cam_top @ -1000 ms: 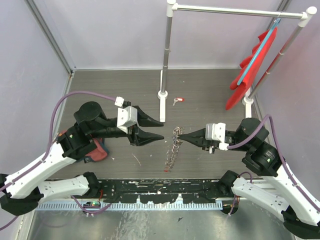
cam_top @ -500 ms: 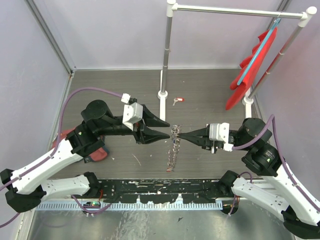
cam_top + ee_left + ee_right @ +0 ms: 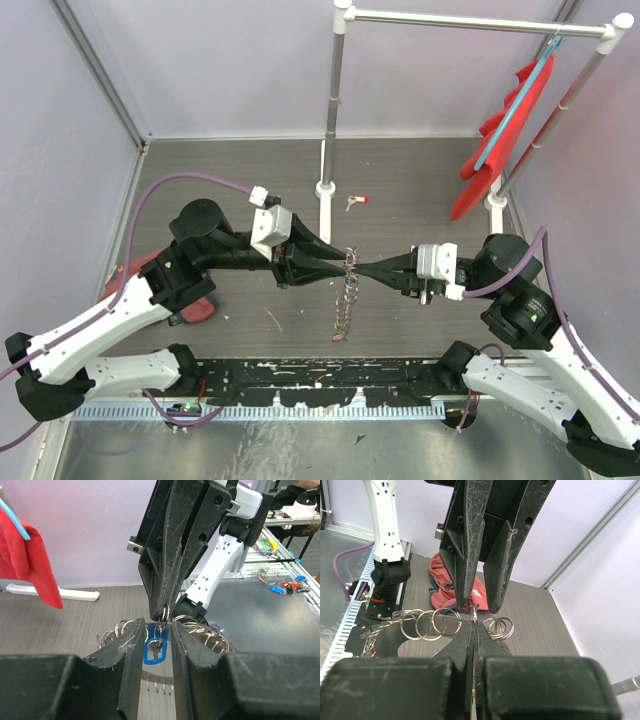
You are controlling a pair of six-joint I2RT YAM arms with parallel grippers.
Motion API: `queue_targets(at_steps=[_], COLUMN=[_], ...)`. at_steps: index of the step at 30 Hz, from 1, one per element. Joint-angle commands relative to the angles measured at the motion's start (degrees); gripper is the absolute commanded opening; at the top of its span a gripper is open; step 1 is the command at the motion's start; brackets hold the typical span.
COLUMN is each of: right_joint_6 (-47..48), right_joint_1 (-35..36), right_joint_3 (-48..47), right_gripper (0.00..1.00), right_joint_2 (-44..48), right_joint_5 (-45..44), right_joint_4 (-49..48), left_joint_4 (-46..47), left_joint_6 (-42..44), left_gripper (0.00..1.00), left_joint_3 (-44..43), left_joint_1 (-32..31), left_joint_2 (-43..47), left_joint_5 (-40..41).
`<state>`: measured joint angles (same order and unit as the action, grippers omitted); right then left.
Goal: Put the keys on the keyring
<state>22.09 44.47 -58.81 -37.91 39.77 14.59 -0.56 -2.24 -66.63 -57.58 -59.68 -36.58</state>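
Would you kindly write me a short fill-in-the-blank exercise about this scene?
The right gripper is ___ on the keyring. Between the fingers of the left gripper, the hanging key carries a ___ tag. The loose key near the foot of the pole has a ___ head.
Missing: shut, blue, red.

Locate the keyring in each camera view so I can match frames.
Top: keyring at centre, trailing from where the two hands meet toward the near edge.
Left wrist: keyring lower centre, its loops behind the left hand, blue key between that hand's fingers.
Right wrist: keyring centre-left, loops just above the camera's own fingers.
Shared landmark: right hand, shut on the keyring's top loop.
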Motion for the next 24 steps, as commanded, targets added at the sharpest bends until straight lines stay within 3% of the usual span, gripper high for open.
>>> queue_targets(at_steps=[1, 15, 22, 24], right_joint_6=[-1.07, -1.87, -1.96, -1.84], right_joint_1=[-0.07, -0.03, -0.04, -0.06], right_joint_3=[-0.63, -0.68, -0.6, -0.73], right_gripper=[0.01, 0.01, 0.01, 0.01], right_joint_2=[0.12, 0.56, 0.56, 0.5], right_joint_5=[0.0, -0.48, -0.57, -0.89], right_joint_4=[-5.88, -6.41, -6.51, -6.01], left_joint_4=[2.39, 2.67, 2.62, 2.14], left_joint_6=[-0.66, -0.59, -0.57, -0.45], left_gripper=[0.33, 0.26, 0.0, 0.0], left_joint_3=[0.14, 0.35, 0.33, 0.15], left_joint_1=[-0.52, -1.0, -1.11, -1.06], left_joint_2=[-0.15, -1.62, -1.73, -1.61], left_joint_5=[-0.86, -0.67, -0.28, -0.17])
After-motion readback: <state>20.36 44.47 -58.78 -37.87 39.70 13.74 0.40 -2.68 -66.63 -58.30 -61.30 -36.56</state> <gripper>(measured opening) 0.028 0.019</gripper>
